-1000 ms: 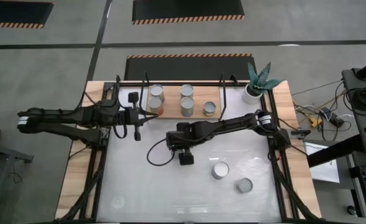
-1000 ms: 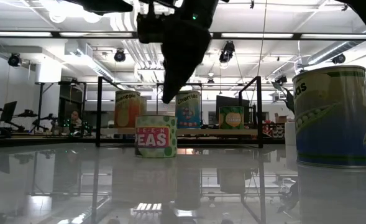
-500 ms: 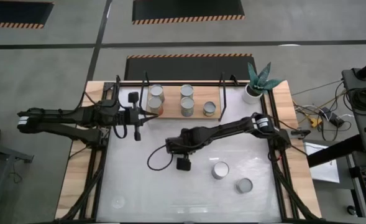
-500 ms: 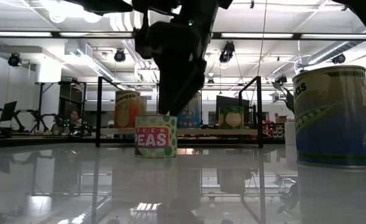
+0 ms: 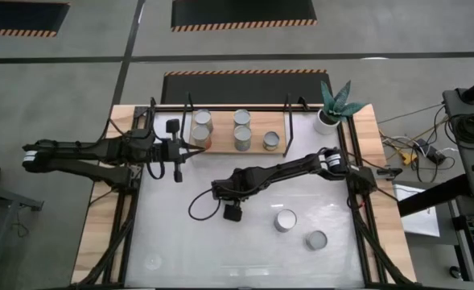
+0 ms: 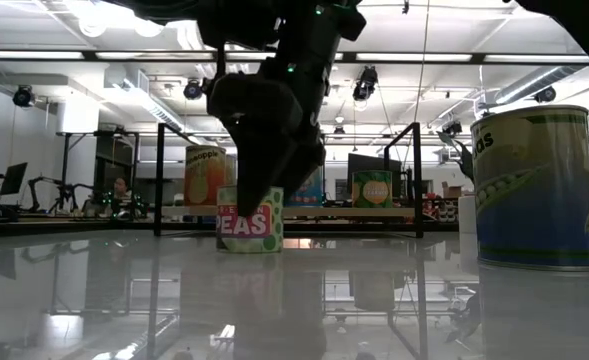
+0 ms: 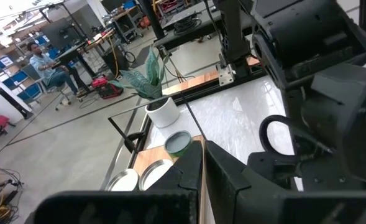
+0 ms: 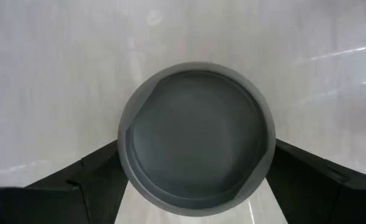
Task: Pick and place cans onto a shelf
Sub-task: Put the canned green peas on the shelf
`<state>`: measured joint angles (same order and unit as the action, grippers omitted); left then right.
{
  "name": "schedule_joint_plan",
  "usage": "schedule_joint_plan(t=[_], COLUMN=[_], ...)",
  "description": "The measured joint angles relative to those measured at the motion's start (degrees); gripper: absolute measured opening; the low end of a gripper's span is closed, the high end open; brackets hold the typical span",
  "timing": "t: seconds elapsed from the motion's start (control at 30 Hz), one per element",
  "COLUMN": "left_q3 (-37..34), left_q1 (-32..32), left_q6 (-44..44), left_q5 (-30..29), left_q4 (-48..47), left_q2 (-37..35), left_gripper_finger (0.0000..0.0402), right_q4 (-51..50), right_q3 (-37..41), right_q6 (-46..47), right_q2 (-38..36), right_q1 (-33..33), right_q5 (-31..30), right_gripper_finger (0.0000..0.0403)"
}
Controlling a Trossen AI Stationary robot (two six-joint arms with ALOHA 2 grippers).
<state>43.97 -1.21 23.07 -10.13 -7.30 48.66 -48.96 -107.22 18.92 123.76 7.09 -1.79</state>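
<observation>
My right gripper (image 5: 219, 192) is open and points steeply down over a can with a grey lid (image 8: 197, 137) that stands upright on the white table. One finger stands on each side of the can, and no touch shows. In the low view this gripper (image 6: 259, 195) hangs in front of the green "PEAS" can (image 6: 264, 228). The high view hides that can under the gripper. Several cans (image 5: 242, 135) stand on the wooden shelf (image 5: 223, 129) at the far edge. My left gripper (image 5: 190, 148) waits shut, level, by the shelf's left end, with nothing between its fingers.
Two more cans (image 5: 285, 219) (image 5: 316, 239) stand on the table toward the near right. One shows large in the low view (image 6: 539, 185). A white plant pot (image 5: 327, 121) stands at the far right corner. Black frame rods run along the table's sides.
My right gripper has sunk toward the table and drifted a little toward the near left, rolling its wrist as it went. In the low view it now covers part of the "PEAS" can. Its fingers have stayed apart. No can has moved.
</observation>
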Motion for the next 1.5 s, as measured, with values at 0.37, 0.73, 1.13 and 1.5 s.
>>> schedule_joint_plan(t=[0.37, 0.73, 1.13, 1.5], left_q3=[0.0, 0.0, 0.0, 0.0], left_q1=[0.0, 0.0, 0.0, 0.0], left_q6=[0.0, 0.0, -0.2, -0.2], left_q5=[0.0, 0.0, 0.0, 0.0], left_q4=[0.0, 0.0, 0.2, 0.4], left_q2=[0.0, 0.0, 0.0, 0.0], left_gripper_finger=[0.0, 0.0, 0.0, 0.0], right_q4=[-0.1, -1.1, -21.8, -16.8], right_q3=[-0.1, -0.1, -4.5, 1.2], right_q6=[-2.2, -7.3, -27.9, -23.6], right_q2=[-0.1, -0.7, -10.7, -22.8], right_q1=[-0.1, -0.2, -4.2, -12.6], right_q5=[-1.0, -1.2, -1.2, -1.1], right_gripper_finger=[0.0312, 0.0275, 0.0296, 0.0278])
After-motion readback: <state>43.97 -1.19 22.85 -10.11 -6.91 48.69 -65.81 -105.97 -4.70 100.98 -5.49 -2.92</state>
